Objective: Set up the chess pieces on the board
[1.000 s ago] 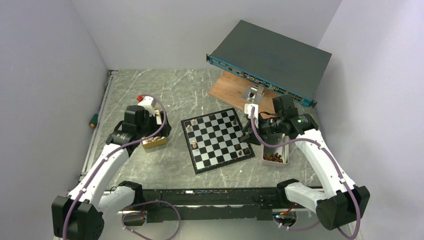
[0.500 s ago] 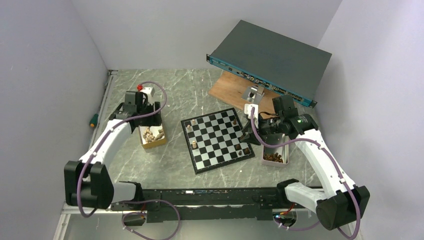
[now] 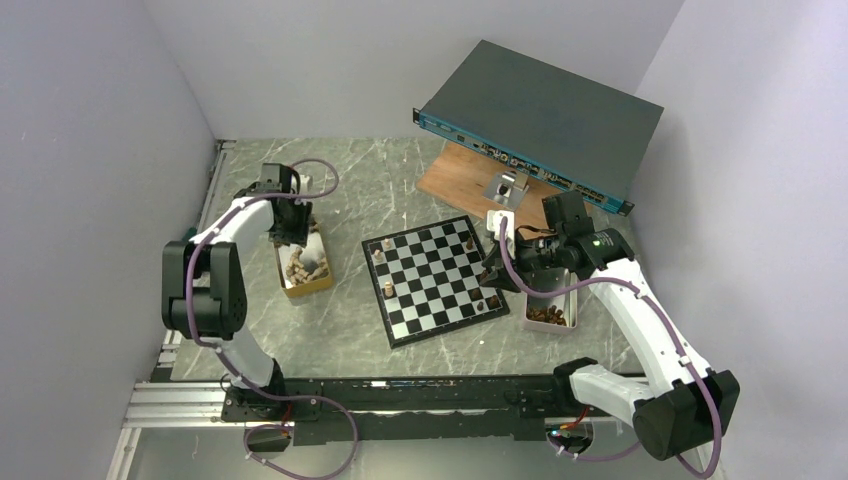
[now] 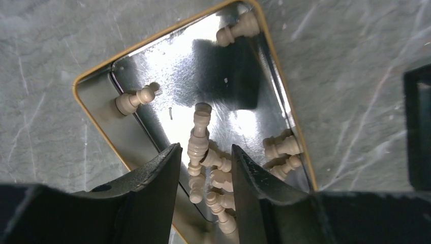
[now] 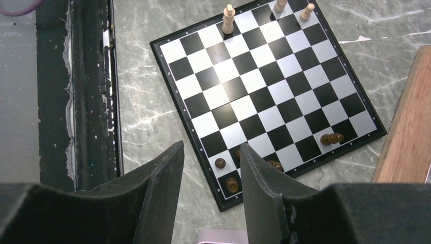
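1. Left wrist view: the left gripper [image 4: 205, 148] hangs over the yellow tray [image 4: 106, 122]. Its jaws are partly spread and straddle a heap of light pieces [image 4: 198, 140]. Whether either finger touches one cannot be told.
2. More light pieces lie on their sides in that tray: one at the far corner, one by the left wall, two by the right wall.
3. Top view: the yellow tray sits on the table [image 3: 380, 180], left of the board [image 3: 435, 280] and apart from it.
4. Right wrist view: the right gripper [image 5: 212, 146] hovers over one edge of the board, jaws partly spread and pinching nothing.
5. Dark pieces [image 5: 219, 162]: two stand on edge squares seen through the gap between the fingers. A third is half hidden by the right finger. A fourth stands near the corner by the plank [image 5: 406, 127].
6. Three light pieces stand along the opposite edge of the board.
7. Top view: a pink tray [image 3: 550, 328] with more dark pieces sits just right of the board, below the right wrist.
8. A flat dark box [image 3: 540, 115] rests tilted over the plank, beyond the board.
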### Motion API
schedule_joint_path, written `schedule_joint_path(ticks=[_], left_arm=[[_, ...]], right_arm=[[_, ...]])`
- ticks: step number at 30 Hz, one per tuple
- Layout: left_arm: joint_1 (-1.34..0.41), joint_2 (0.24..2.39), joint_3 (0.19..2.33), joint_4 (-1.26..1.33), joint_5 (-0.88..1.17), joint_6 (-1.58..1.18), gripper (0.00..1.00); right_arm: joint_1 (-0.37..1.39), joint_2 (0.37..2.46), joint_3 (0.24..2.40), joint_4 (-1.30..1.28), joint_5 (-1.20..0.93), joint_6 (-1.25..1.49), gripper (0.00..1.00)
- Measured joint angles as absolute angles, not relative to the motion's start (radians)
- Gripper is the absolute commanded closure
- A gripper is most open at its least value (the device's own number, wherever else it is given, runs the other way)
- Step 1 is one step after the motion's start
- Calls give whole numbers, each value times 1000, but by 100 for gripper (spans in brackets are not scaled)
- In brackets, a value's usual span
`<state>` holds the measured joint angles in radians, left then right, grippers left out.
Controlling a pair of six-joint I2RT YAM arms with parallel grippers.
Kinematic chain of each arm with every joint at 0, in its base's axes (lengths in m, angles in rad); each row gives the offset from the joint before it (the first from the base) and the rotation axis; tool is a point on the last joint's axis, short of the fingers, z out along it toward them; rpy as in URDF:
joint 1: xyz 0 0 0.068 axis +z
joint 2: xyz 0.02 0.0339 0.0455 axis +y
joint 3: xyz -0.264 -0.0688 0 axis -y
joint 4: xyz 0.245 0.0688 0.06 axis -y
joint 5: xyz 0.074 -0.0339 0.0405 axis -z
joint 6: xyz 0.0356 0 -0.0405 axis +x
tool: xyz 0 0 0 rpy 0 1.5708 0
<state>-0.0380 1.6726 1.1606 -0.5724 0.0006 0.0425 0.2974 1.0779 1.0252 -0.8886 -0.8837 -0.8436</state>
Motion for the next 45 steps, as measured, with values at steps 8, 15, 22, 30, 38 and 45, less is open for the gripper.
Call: schedule_joint_path(ticks=[8,15,22,30,38,45], left_arm=[[-37,1759,1209,-627,-25,78,58],[-27,1812,1233,-650,-22,91,62],[-16,1845,1254,-661,4,92,64],[-16,1879,1262,-661,10,93,66],[-14,1887,1269,-663,-2,94,87],[-15,1881,1272,-668,-1,86,100]], right_arm=[[302,1078,1021,-889,-884,-846,53],[302,1078,1020,-889,-884,-847,53],[302,1078,1020,-889,-883,-851,53],[302,1078,1020,-889,-883,-860,53],[302,1078,1020,-889,-883,-867,53],[302,1078,1020,-889,-883,-872,53]])
